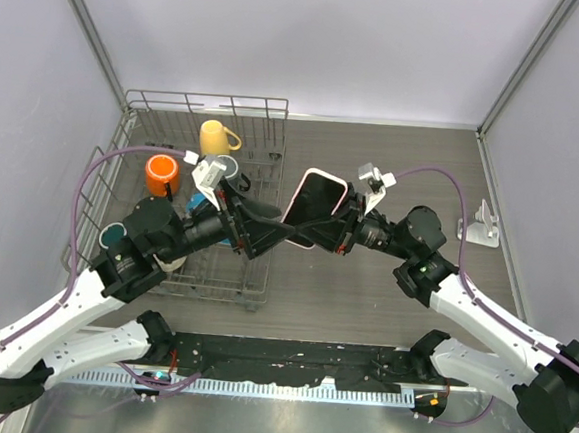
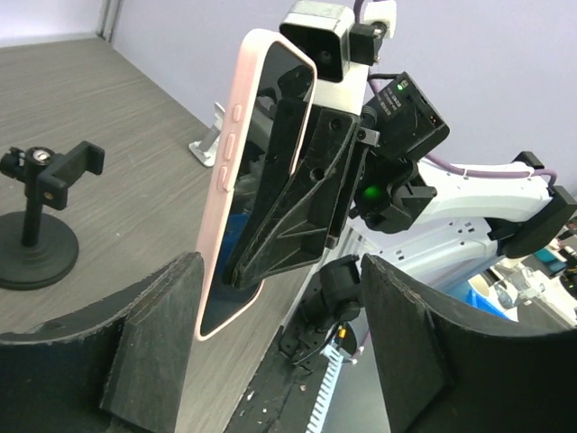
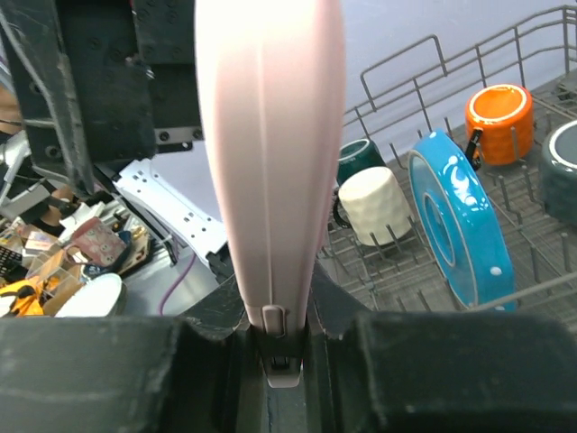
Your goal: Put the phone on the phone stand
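Starting at the near edge of the tabletop [image 1: 382, 314], where both arms are bolted, we see them reach inward and meet above its middle. The left pincer [image 1: 268, 230] is released: in its wrist view its two dark fingers [image 2: 153, 347] stand wide apart in the foreground, one on each side of the lower end of the phone [image 2: 236, 180]. We cannot tell whether either finger touches it. The right pincer [image 1: 309, 223] is clenched on the phone, its black fingers pressed against the dark screen face and the back. In the right wrist view the pale pink case edge [image 3: 270, 180] rises straight up from between those jaws. The phone hangs in the air, standing on end and slightly tilted, clear of the tabletop. Beyond it in the left wrist view, the phone stand [image 2: 41, 221] sits upright on the tabletop, its round base flat and its clamp on top, well apart from the phone. A small white bracket [image 2: 212, 140] lies farther back. On the left of the overhead view a wire dish rack [image 1: 208, 102] holds a blue plate [image 3: 455, 225], a cream cup [image 3: 374, 206], an orange mug [image 1: 161, 174] and, farthest, a yellow mug [image 1: 214, 135].
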